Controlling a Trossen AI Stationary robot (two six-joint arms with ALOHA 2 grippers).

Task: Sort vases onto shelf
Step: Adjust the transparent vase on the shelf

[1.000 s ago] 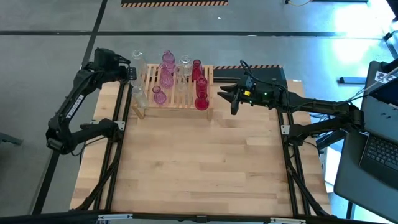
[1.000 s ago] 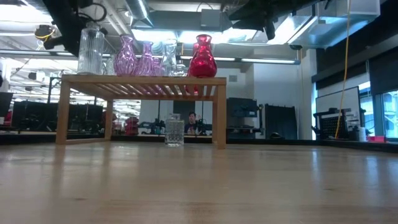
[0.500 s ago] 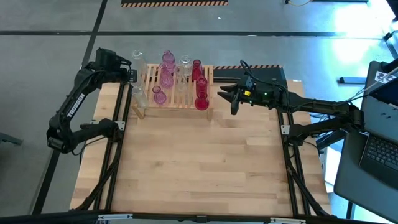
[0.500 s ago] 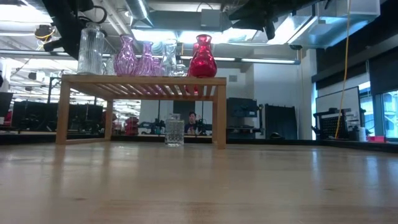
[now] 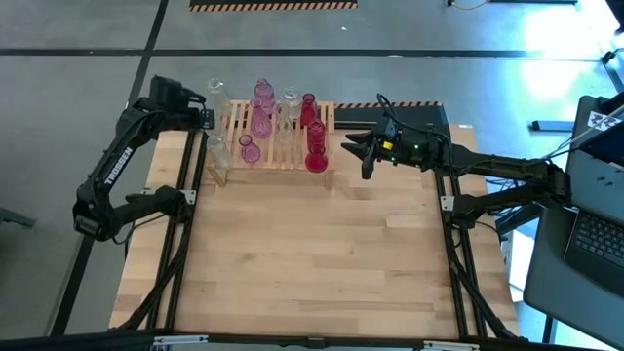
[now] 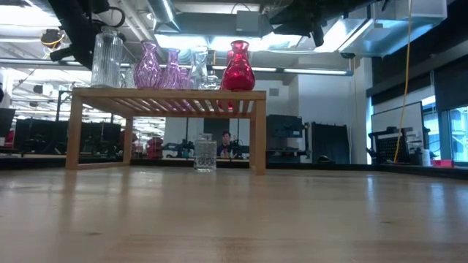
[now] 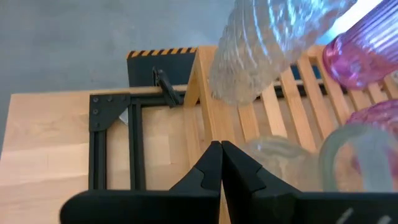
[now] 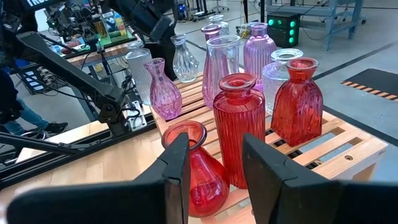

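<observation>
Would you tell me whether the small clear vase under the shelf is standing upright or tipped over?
Upright. In the low view the clear vase stands on its base on the tabletop, beneath the shelf, its sides vertical.

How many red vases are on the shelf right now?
3: a round one and a tall ribbed one on the shelf nearest the right claw, and a squat bottle beside them.

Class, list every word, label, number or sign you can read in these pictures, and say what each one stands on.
"TROSSEN": white letters along the left arm in the high view, small but just readable.
Black-and-yellow hazard stripes: floor marking, no words.
The vases and the shelf carry no readable text.
</observation>
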